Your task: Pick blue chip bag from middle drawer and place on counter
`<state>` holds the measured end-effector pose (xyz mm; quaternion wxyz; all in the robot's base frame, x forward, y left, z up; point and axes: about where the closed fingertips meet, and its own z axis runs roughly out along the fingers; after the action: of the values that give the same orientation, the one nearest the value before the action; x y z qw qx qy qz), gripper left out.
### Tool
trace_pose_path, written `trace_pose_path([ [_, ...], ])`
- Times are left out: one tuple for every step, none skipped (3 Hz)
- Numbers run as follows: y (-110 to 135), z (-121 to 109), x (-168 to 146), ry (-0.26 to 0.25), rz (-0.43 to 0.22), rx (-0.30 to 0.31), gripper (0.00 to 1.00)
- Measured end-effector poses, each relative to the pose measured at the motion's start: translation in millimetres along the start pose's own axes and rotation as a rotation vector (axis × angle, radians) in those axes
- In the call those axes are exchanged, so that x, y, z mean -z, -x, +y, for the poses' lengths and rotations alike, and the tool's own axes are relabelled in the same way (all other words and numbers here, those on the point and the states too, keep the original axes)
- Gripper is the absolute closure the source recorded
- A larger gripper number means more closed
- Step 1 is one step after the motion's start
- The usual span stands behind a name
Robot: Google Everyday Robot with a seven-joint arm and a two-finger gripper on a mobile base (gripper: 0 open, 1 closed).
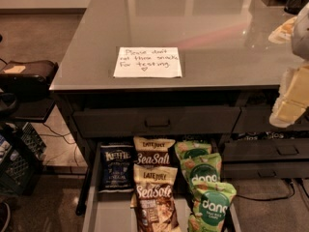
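The blue chip bag (117, 168), dark navy with a white "Kettle" panel, lies flat at the back left of the open middle drawer (110, 212). The drawer is pulled out below the counter (203, 28), a glossy grey top with a white handwritten note (147, 62) near its front edge. My gripper (288, 108) is a pale cream shape at the right edge of the camera view. It hangs over the counter's front right corner, well to the right of and above the blue bag. It touches no bag.
Two tan "Sea Salt" bags (154, 197) fill the drawer's middle and several green "dang" bags (212, 204) its right side. A shut drawer front with a recessed handle (157, 121) sits above. More shut drawers (270, 158) are to the right. A dark crate (19, 168) and cables stand on the left.
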<state>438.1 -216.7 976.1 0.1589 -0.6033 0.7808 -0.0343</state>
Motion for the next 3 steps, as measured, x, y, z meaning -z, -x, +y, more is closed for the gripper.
trace_pose_path([
  [0.0,0.0,0.0,0.000,0.000,0.000,0.00],
  [7.6,7.4,-11.5,0.000,-0.037,-0.001,0.00],
  [29.9,30.1,-49.3,0.021,-0.125,0.002,0.00],
])
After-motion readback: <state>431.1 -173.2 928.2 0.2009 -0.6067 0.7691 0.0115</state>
